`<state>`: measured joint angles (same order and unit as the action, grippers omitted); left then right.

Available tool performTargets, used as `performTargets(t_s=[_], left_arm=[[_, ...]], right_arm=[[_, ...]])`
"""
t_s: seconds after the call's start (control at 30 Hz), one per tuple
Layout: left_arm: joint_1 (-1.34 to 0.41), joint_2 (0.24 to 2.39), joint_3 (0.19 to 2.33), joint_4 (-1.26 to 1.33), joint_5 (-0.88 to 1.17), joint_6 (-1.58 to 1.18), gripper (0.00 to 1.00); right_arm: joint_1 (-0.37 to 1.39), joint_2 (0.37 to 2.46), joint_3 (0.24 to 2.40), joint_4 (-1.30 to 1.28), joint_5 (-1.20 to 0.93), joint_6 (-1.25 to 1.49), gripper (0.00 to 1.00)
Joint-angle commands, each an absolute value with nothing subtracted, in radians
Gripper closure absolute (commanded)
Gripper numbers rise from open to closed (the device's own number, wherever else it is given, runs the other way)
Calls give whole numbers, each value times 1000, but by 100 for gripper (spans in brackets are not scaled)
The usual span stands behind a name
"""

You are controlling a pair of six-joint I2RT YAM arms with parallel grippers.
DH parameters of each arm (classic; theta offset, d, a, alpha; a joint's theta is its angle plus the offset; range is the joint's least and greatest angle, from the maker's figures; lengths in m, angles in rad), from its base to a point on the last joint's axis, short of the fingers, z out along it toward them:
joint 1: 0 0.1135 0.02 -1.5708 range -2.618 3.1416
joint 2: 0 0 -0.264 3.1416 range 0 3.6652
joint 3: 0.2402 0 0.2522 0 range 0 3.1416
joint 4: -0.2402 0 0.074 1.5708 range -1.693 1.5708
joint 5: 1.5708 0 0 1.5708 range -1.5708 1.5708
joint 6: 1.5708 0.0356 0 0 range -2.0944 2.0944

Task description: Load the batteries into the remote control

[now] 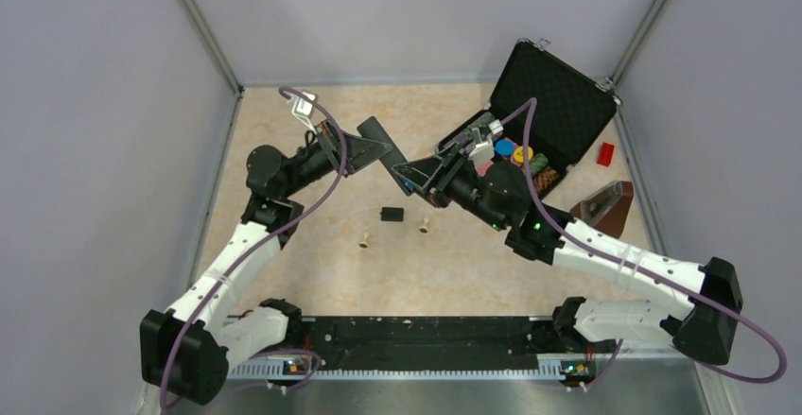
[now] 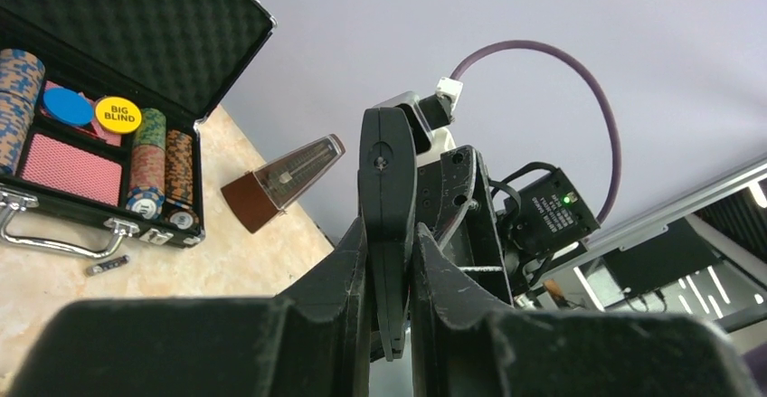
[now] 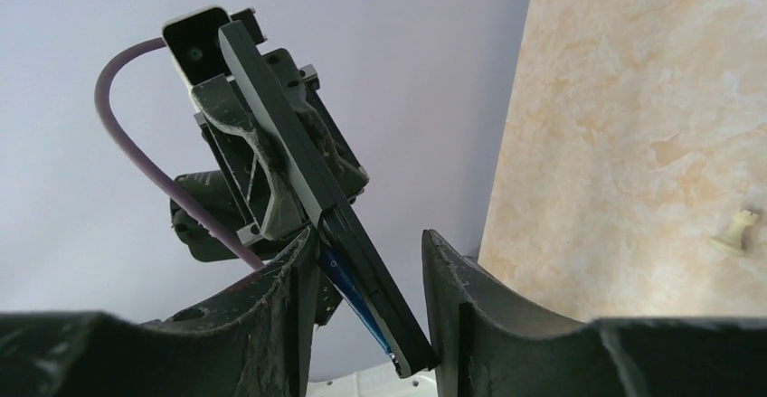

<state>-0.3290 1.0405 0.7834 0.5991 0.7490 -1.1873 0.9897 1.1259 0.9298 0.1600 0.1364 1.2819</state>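
Observation:
My left gripper (image 1: 364, 147) is shut on the slim black remote control (image 1: 390, 155) and holds it in the air above the table's far middle. In the left wrist view the remote (image 2: 389, 189) stands edge-on between the closed fingers. My right gripper (image 1: 419, 175) is at the remote's lower end, jaws apart on either side of it. In the right wrist view the remote (image 3: 298, 162) runs slantwise between the fingers, with a blue battery (image 3: 355, 290) lying along its underside beside the left finger. Another battery lies on the table in front of the chip case. The small black back cover (image 1: 392, 214) lies on the table.
Two beige pegs (image 1: 363, 240) (image 1: 425, 226) stand near the cover. An open black chip case (image 1: 553, 103) is at the back right, with a brown metronome (image 1: 605, 209) and a red block (image 1: 605, 153) beside it. Grey walls enclose the table.

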Motion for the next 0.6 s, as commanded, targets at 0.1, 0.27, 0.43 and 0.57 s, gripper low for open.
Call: performTargets(t_s=[0.1,0.27,0.43,0.57], left_arm=[[-337,979,814,698,682,-1291,100],[-337,975,779,757,652,-1330,100],[-336,974,743,810,621,-1373,100],[-337,961,733,810,580,-1392,100]], right_arm=[[984,1131,907,240,114,1288,68],[983,1141,902,265,105,1284,69],[984,1139,890,281,106,1280,71],[984,1128,874,284,112,1275,71]])
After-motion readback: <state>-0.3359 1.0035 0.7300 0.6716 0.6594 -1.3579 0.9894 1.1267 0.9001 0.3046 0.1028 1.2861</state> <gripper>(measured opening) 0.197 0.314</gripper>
